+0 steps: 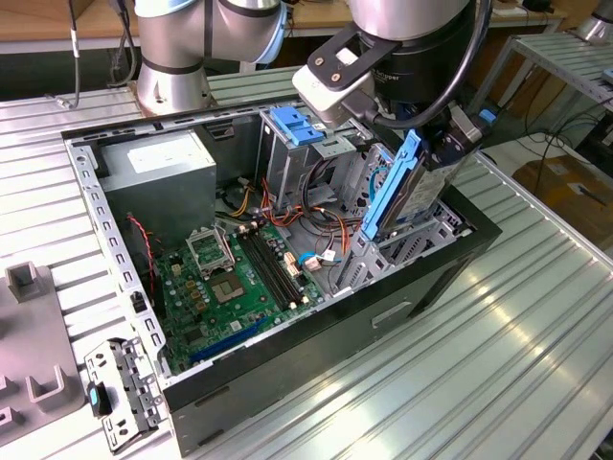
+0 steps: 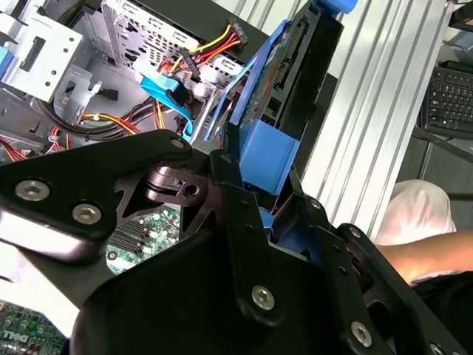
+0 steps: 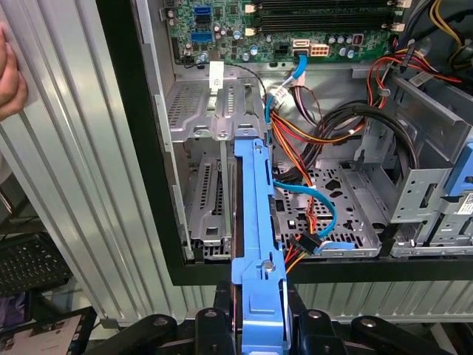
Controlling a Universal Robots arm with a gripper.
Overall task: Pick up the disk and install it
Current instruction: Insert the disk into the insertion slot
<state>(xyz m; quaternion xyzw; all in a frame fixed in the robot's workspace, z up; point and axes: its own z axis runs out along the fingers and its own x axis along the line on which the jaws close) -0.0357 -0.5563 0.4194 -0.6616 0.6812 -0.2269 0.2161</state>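
The disk [image 1: 391, 196], a dark grey drive in a bright blue carrier rail, hangs on edge and tilted over the open computer case [image 1: 450, 264], at the exterior view's right side of the case. My gripper [image 1: 428, 144] is shut on its upper end. In the first wrist view the blue rail of the disk [image 3: 255, 214] runs from my gripper [image 3: 259, 329] down toward the metal drive bay [image 3: 211, 126] along the case wall. In the second wrist view the black fingers [image 2: 236, 192] clamp the blue carrier of the disk [image 2: 262, 159]. Whether the disk's lower end touches the bay is hidden.
Inside the case lie a green motherboard [image 1: 235, 278], a grey power supply [image 1: 158, 163], a tall metal cage with a blue tab [image 1: 292, 125] and loose coloured cables [image 3: 295, 126]. A person's hand [image 3: 9, 74] rests on the ribbed table beside the case. Grey fixtures [image 1: 29, 287] stand at the exterior view's left.
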